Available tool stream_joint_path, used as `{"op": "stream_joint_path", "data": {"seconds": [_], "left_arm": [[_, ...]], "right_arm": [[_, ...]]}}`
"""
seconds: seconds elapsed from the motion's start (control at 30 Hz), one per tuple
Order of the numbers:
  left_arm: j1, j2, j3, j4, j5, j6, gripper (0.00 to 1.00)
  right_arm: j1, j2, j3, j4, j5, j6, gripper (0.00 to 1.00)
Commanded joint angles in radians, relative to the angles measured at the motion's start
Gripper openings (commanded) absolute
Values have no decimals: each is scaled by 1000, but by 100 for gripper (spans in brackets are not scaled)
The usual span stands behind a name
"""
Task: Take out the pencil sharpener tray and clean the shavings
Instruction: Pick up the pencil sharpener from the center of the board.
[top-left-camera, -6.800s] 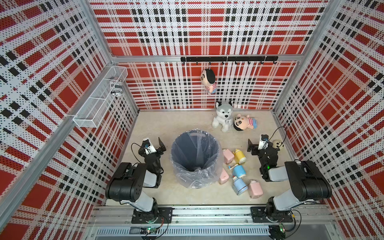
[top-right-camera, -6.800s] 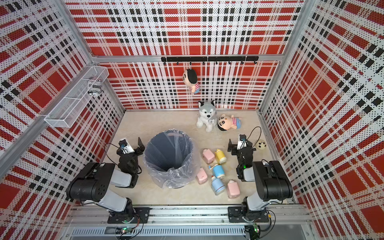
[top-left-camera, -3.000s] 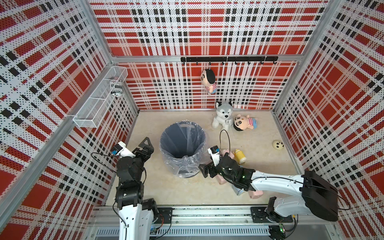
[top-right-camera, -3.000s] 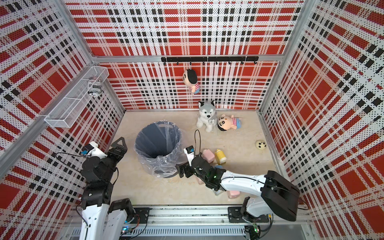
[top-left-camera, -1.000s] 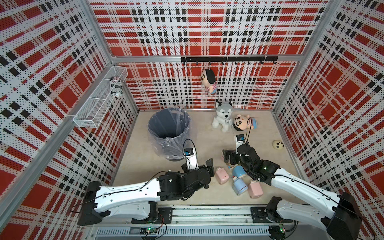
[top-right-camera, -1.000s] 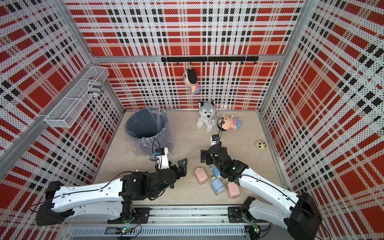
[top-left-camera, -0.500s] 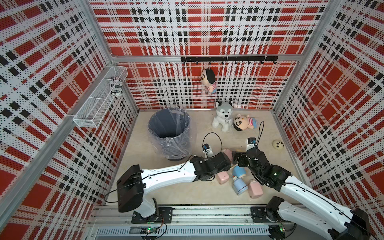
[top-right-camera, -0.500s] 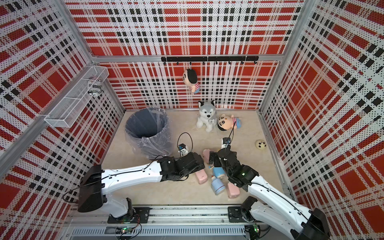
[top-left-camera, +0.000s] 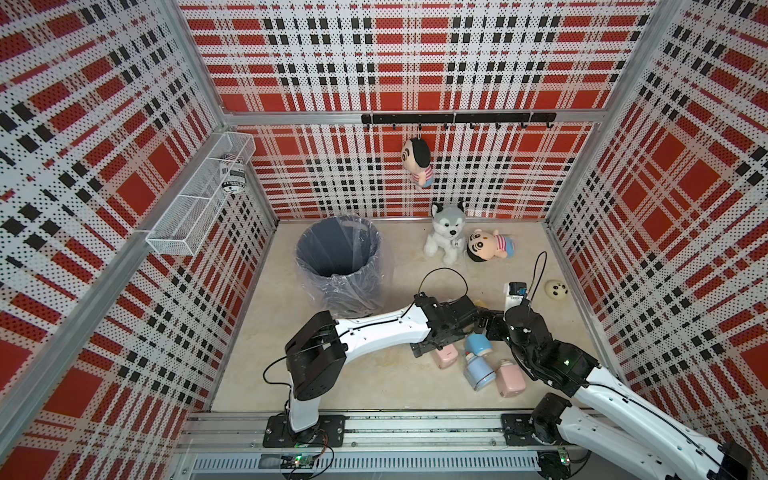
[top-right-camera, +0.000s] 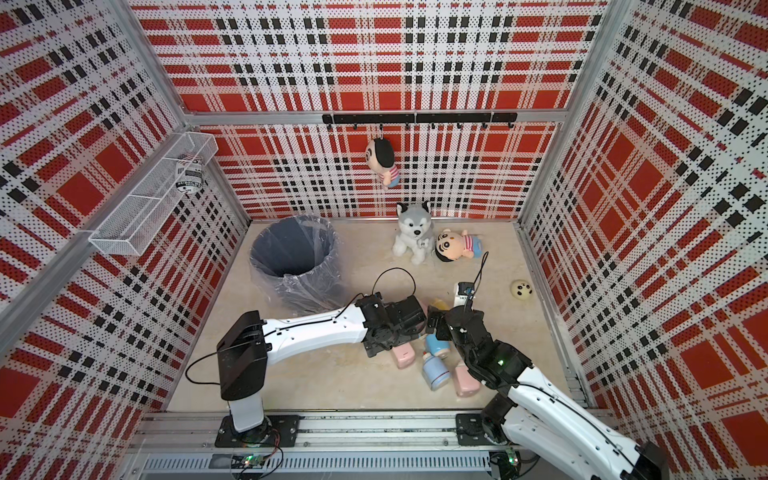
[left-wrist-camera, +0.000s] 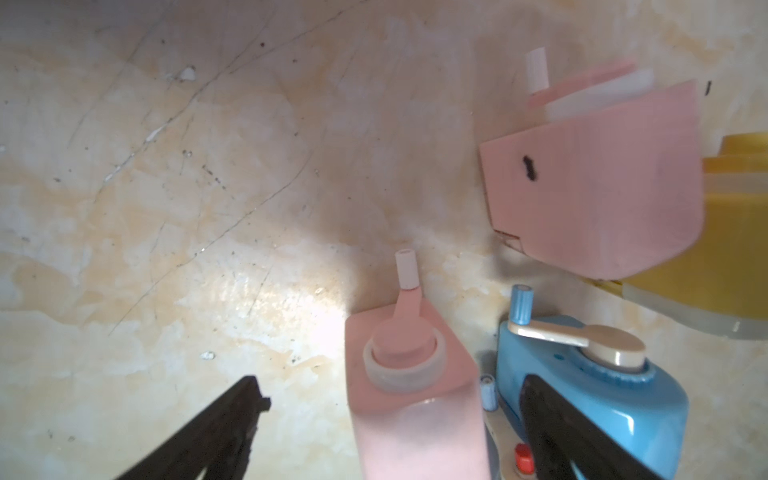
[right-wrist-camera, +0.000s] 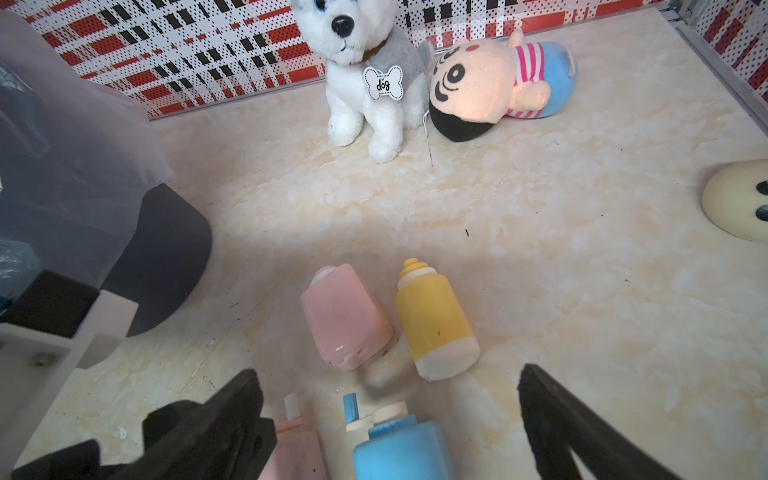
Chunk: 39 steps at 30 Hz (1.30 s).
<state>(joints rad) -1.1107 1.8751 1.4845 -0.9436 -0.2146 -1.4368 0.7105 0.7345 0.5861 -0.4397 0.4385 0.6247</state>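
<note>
Several pencil sharpeners lie bunched on the floor at front right. My left gripper (top-left-camera: 440, 345) (left-wrist-camera: 395, 390) is open and straddles a pink sharpener (top-left-camera: 446, 358) (left-wrist-camera: 411, 395) that has a crank and a pale translucent end. A blue sharpener (top-left-camera: 478, 345) (left-wrist-camera: 590, 374) lies just beyond one left finger. My right gripper (top-left-camera: 482, 328) (right-wrist-camera: 388, 378) is open above that blue sharpener (right-wrist-camera: 399, 453). Ahead of it lie another pink one (right-wrist-camera: 345, 320) and a yellow one (right-wrist-camera: 432, 320). No tray shows apart from a sharpener, and I see no shavings.
A grey bin with a clear liner (top-left-camera: 338, 266) stands at back left. A husky plush (top-left-camera: 446, 232), a doll (top-left-camera: 488, 247) and a panda ball (top-left-camera: 556, 289) lie at the back and right. Another blue (top-left-camera: 480, 376) and pink sharpener (top-left-camera: 510, 378) lie nearer the front. The two wrists nearly touch.
My left arm swung in from the front left and stretched right, bringing its open gripper over the pink sharpener. My right gripper moved some way and rose a little. Earlier, the bin went to the back left.
</note>
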Motion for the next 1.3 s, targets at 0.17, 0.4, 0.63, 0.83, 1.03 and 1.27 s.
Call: {"op": "stream_joint_path", "data": {"seconds": [0.17, 0.4, 0.63, 0.83, 1.03, 1.27], "left_arm": [[44, 19, 19, -21, 53, -63, 99], [29, 86, 65, -19, 110, -76, 97], [11, 112, 63, -22, 121, -102, 91], [7, 133, 77, -26, 123, -104, 87], [10, 160, 93, -42, 116, -100, 78], [9, 167, 102, -42, 111, -99, 70]], "right_arm": [[-7, 0, -31, 16, 3, 13, 100], [-8, 10, -47, 26, 6, 20, 100], [-7, -44, -66, 11, 24, 24, 100], [-7, -70, -76, 6, 22, 24, 100], [-8, -70, -89, 15, 10, 24, 100], [-7, -60, -94, 25, -2, 15, 100]]}}
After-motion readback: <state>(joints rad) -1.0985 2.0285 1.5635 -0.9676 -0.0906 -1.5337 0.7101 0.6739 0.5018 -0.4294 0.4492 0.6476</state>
